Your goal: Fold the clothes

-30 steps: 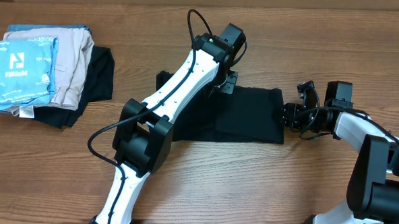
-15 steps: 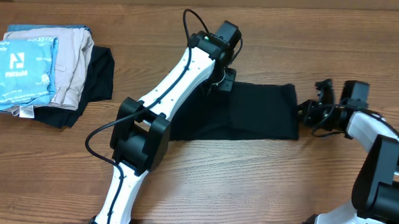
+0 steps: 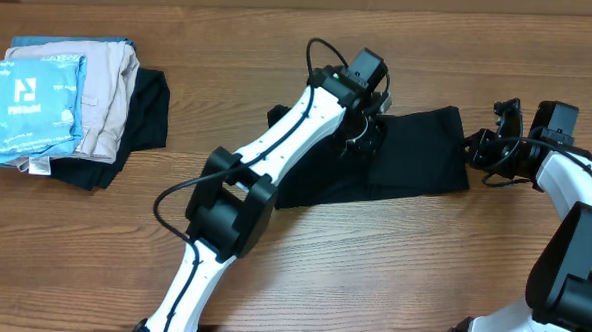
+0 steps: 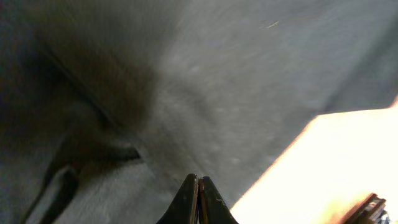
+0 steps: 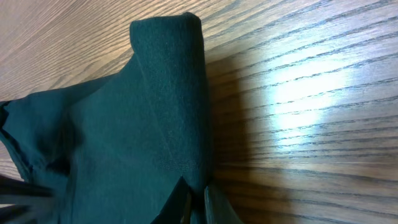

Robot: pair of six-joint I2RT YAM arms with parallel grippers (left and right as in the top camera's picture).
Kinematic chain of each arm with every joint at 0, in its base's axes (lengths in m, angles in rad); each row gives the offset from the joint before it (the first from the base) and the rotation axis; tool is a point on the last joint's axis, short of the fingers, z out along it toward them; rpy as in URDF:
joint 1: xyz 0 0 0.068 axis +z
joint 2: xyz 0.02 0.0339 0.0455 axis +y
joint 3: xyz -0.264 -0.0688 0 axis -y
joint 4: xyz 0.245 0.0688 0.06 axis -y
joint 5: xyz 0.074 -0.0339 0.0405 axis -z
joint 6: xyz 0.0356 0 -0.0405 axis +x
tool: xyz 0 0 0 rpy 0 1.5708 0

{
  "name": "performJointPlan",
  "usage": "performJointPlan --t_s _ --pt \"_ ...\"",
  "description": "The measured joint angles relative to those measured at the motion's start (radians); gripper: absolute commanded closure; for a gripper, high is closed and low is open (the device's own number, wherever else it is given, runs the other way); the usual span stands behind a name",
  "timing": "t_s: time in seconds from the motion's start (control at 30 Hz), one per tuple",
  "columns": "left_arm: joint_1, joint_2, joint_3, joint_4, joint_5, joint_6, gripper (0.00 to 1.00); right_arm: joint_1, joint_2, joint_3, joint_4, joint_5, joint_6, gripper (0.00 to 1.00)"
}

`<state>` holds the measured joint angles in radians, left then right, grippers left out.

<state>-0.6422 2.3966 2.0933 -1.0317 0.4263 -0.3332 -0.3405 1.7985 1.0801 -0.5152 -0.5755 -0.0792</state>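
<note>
The clothes (image 3: 417, 156), a black T-shirt folded into a long band, lie across the middle of the wooden table (image 3: 392, 270). My left gripper (image 3: 362, 134) is just above the band's upper middle, shut and empty. In the left wrist view its fingertips (image 4: 199, 186) are pressed together, with dark cloth (image 4: 236, 93) filling the frame. My right gripper (image 3: 474, 152) is at the band's right end. The right wrist view shows it (image 5: 196, 198) shut on the folded edge of the cloth (image 5: 124, 137).
At the far left stands a pile of folded garments: a light blue one with a white logo (image 3: 29, 99), a beige one (image 3: 104, 98) and a black one underneath (image 3: 148, 115). Bare wood (image 5: 298, 93) lies right of the shirt's edge.
Both grippers closed and moved to the right, and the black shirt has slid to the right with them. Its right edge is now tilted up slightly.
</note>
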Motion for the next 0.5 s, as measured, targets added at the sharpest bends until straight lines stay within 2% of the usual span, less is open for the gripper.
performJointPlan --t_s 0.3,0.5 --pt "0.0 0.079 0.003 -0.013 0.004 0.0 0.96 0.0 0.0 0.0 -0.003 0.033 0.0 0.96" --pt "0.037 0.079 0.128 -0.04 -0.014 -0.001 0.96 0.0 0.0 0.0 -0.006 0.034 0.001 0.96"
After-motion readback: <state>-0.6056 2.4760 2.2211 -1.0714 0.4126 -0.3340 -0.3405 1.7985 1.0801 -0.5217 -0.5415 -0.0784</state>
